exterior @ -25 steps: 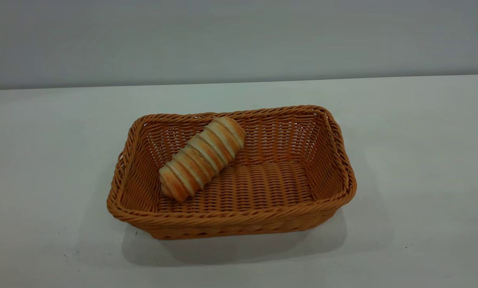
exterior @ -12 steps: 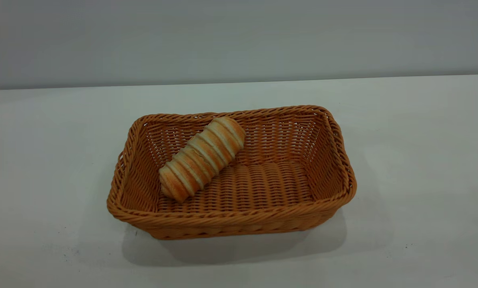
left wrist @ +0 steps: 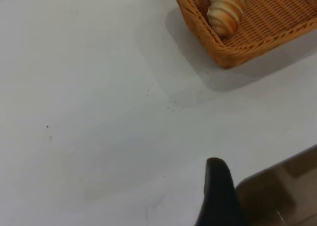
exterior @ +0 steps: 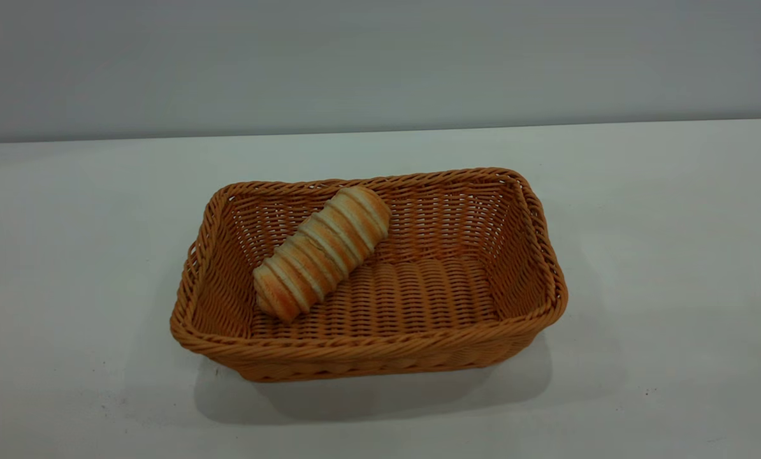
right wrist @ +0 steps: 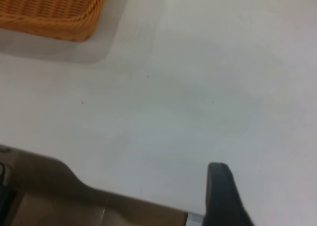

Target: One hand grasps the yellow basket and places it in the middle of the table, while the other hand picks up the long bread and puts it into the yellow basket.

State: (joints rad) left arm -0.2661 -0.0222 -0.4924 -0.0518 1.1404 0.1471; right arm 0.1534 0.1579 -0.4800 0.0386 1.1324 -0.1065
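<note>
Yellow basket (exterior: 368, 347): stands flat in the middle of the tabletop (exterior: 674, 255), well apart from every edge; its long sides run along the far and near edges. Rim braided, sides flared, nothing touching it from outside.
Long bread (exterior: 322, 253): lies inside the yellow basket, in the half toward the left edge. It is set diagonally and tilted, its upper end leaning on the far wall just under the rim, its lower end resting on the woven floor near the near-left inner corner.
Left hand (left wrist: 218, 194): out of the exterior view; the left wrist view shows only one dark finger tip, over the tabletop close to an edge and well apart from the basket's corner (left wrist: 225, 55), where one end of the bread (left wrist: 225, 10) shows. It is open. It grips nothing that can be seen.
Right hand (right wrist: 220, 196): also out of the exterior view; one dark finger tip shows in the right wrist view, near a tabletop edge, well apart from the basket corner (right wrist: 59, 18). It is open.
Tabletop: white, with a few tiny dark specks (left wrist: 171, 104) beside the basket's shadow.
</note>
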